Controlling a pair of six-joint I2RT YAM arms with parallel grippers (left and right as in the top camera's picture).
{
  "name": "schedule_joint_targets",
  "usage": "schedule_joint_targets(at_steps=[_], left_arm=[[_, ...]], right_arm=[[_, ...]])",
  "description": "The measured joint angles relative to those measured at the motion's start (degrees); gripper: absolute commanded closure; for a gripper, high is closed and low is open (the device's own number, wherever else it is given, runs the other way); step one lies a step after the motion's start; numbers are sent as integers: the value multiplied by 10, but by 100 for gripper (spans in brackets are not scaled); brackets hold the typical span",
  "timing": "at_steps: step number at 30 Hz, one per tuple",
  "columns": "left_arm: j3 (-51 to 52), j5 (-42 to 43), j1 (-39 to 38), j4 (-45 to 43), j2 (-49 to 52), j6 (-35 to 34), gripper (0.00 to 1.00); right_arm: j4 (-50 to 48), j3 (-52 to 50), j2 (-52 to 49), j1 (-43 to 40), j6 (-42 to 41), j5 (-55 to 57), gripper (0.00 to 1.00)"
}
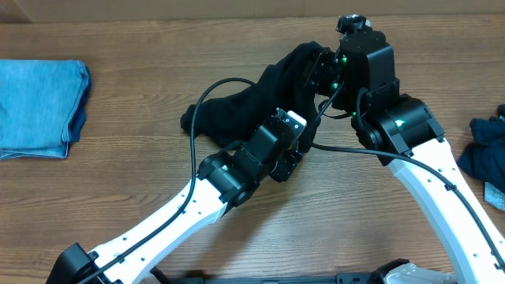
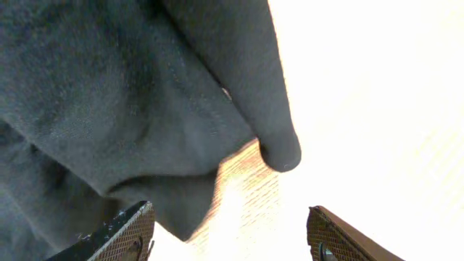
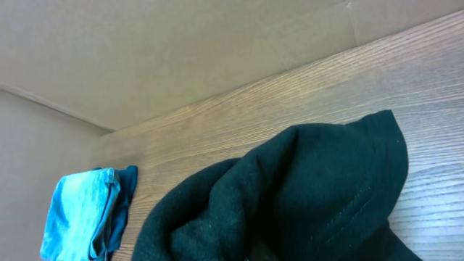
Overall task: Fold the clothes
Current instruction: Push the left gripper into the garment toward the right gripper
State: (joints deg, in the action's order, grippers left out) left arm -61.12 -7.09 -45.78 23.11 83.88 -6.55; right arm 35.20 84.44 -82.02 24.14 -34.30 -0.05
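shirt: plain black T-shirt (image 1: 237,106) of soft matte knit, crumpled in a heap at mid-table. One end is drawn up into a peak at the right gripper (image 1: 322,72).
shirt edges: stitched hem lines show in the right wrist view (image 3: 290,188). A rounded fold tip hangs over bare wood in the left wrist view (image 2: 109,94).
right gripper: closed, clamped on the raised end of the shirt. Its fingers are hidden by fabric in its own camera.
left gripper (image 2: 230,235): jaws apart and holding nothing. The cross-hatched pads (image 2: 130,232) sit just below the shirt's lower edge.
table: brown wood-grain wooden table (image 1: 142,197), flat.
other clothes: folded light blue denim garment (image 1: 39,106) squared up at the far left edge; dark navy garment (image 1: 485,154) rumpled at the right edge. Both lie well apart from the shirt.
cable: black cable (image 1: 205,95) arcs over the shirt's left part.
room: open wood lies between the shirt and the denim, and along the near side.
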Motion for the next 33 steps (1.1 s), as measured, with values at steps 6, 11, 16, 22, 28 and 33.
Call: schedule_joint_targets(at_steps=[6,11,16,22,28,33], left_arm=[[0,-19,0,-13,17,0,29],[0,-34,0,-21,18,0,27],[0,-63,0,-21,18,0,27],[0,-89,0,-21,18,-6,28],[0,-97,0,-22,18,-13,32],[0,-94,0,-44,18,-25,29]], right_arm=[[14,22,0,0,0,-14,96],[31,52,0,0,0,-22,96],[64,96,0,0,2,-31,96],[96,144,0,0,11,-38,96],[107,149,0,0,13,-40,96],[109,149,0,0,13,-40,96]])
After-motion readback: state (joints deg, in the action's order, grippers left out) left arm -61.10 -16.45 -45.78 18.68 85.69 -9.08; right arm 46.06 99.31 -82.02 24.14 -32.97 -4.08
